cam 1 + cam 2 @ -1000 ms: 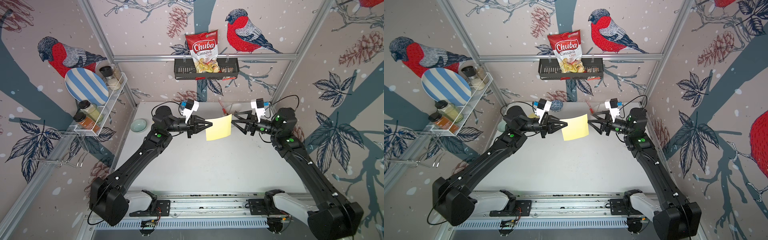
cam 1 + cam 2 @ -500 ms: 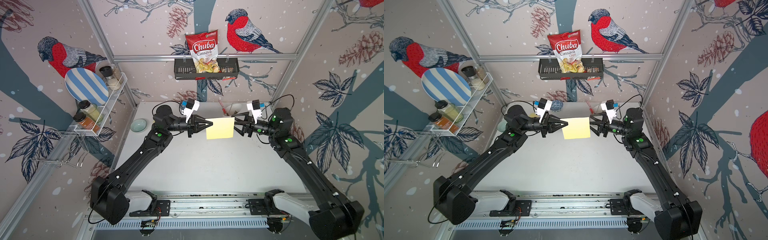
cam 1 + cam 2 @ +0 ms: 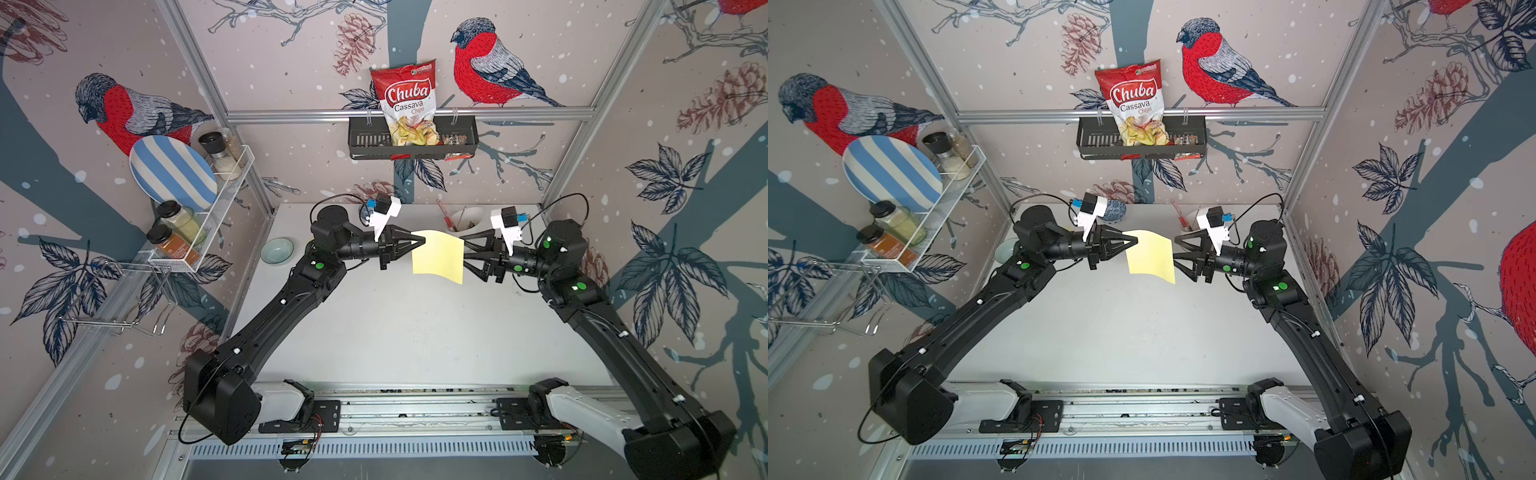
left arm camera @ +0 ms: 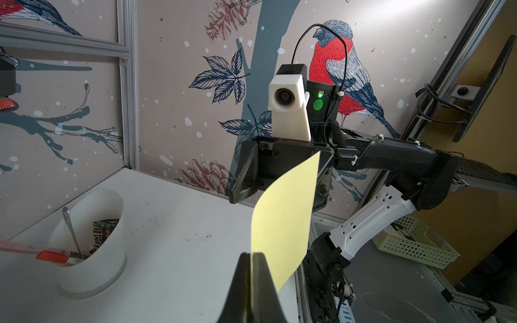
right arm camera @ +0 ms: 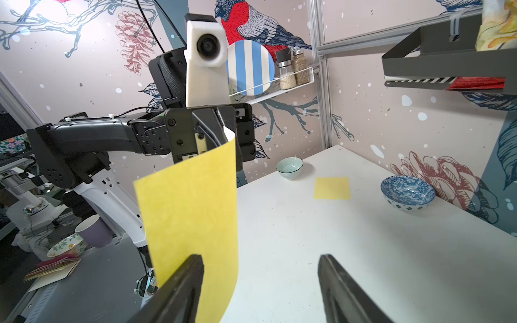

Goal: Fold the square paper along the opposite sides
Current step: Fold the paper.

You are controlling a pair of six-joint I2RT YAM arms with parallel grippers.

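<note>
1. Looking across from the left, my left gripper (image 3: 422,241) is raised off the table (image 3: 415,332), left of the white cup (image 3: 466,217) and on my side of it. Its fingers are pressed together on the yellow paper (image 3: 438,257), pinching the left edge near a corner. The left wrist view shows the sheet (image 4: 282,223) rising straight out of the closed tips.
2. The paper hangs in the air just in front of the cup, clear of the table. It stands on edge, slightly curled, and runs sideways from the left fingers toward the right gripper.
3. My right gripper (image 3: 462,252) is right of the cup, facing the left one, with its fingers spread wide and holding nothing. The paper's free edge reaches into that gap. In the right wrist view it crosses the finger farther from the cup (image 5: 181,282), while the finger nearer the cup (image 5: 338,285) is well apart from it.
4. A second yellow sheet (image 5: 332,188) lies flat on the table, left of the cup, and neither arm is touching it.
5. As I judge it, everything turns on that free edge. The right arm is nearer to it, and the fingers would close across the paper's face. But the edge sits off-centre in the gap, so I would slide away from the cup before closing. Otherwise that finger may simply push the curl aside.
</note>
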